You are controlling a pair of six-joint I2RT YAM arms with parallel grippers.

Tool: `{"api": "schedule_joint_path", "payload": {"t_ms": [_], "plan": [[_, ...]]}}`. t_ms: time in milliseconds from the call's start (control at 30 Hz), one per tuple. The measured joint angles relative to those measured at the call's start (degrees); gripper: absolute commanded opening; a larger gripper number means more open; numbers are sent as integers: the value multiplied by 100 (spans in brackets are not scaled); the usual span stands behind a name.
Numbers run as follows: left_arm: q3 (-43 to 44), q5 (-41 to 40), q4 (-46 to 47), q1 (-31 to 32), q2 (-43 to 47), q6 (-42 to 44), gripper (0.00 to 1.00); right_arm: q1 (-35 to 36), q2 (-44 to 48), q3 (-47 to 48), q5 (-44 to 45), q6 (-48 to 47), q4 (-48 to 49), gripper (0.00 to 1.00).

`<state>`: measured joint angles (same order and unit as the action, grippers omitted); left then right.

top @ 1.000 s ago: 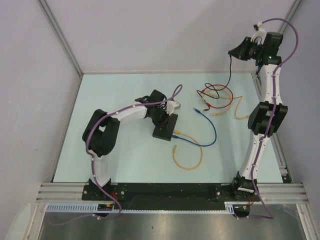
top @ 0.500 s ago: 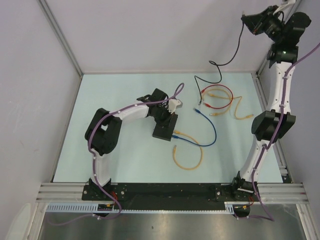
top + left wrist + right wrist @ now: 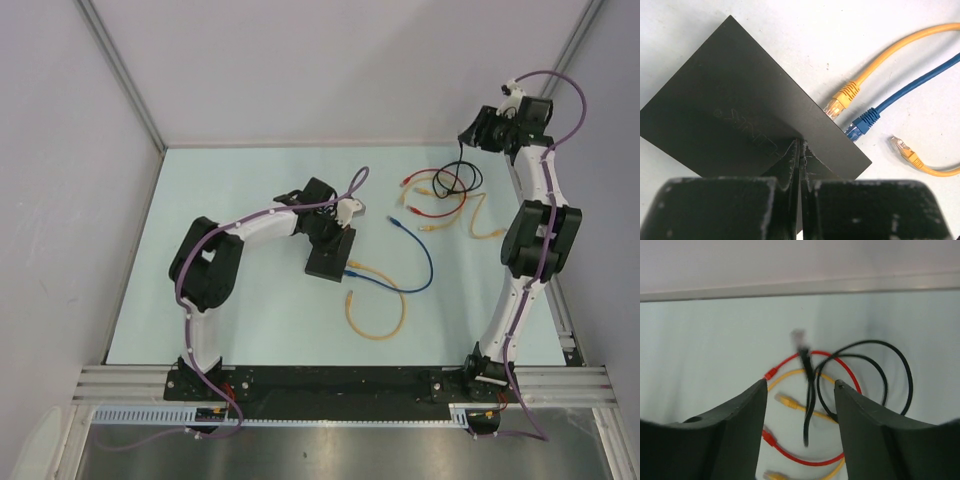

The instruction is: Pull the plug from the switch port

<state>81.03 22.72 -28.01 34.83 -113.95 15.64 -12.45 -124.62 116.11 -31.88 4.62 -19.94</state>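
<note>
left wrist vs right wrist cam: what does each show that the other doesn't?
Left wrist only: the switch, with a yellow plug and a blue plug at its edge, a loose yellow plug beside them, and the shut left pincer over the switch's top. Right wrist only: the open right pincer, a blurred black cable between its fingers, and a red cable. Both: the pale table.

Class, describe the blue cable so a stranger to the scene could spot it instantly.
Find the flat black switch in the middle of the table. From its right-hand edge the blue cable arcs rightward, then back toward the far wall. The yellow cable plugged in beside it loops nearer instead; no other cable is blue.
</note>
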Motion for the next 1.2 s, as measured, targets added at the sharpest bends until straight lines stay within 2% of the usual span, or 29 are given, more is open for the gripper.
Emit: {"api": "schedule_joint_path", "payload": {"t_ms": [200,300,500,567,600,667,700,800,1000,1200], "plan": [[48,-59,-166,-22,37,92,5,192,35,-179,527,-68,-306,71],[201,28,-468,-92,39,79,6,345,188,-175,542,-219,-535,70],[103,195,-378,-396,417,-85,13,960,693,-367,269,-726,-1034,68],[76,210,-382,-522,586,-201,14,1239,763,-492,133,-835,-1113,61],[76,214,-380,-599,656,-251,14,1388,761,-538,90,-890,-1147,48],[70,192,-387,-763,748,-317,11,1670,682,-643,9,-962,-1252,36],[50,164,-391,-852,769,-328,9,1805,599,-678,-46,-994,-1322,23],[-151,46,-426,-1069,802,-304,1,2223,341,-846,-179,-1036,-1471,6],[-693,20,-809,-1331,802,-101,0,2964,31,-1580,-310,-1113,-1746,0],[-1182,192,-839,-1401,846,319,1,3567,-50,-1993,-188,-1478,-2004,0]]}}
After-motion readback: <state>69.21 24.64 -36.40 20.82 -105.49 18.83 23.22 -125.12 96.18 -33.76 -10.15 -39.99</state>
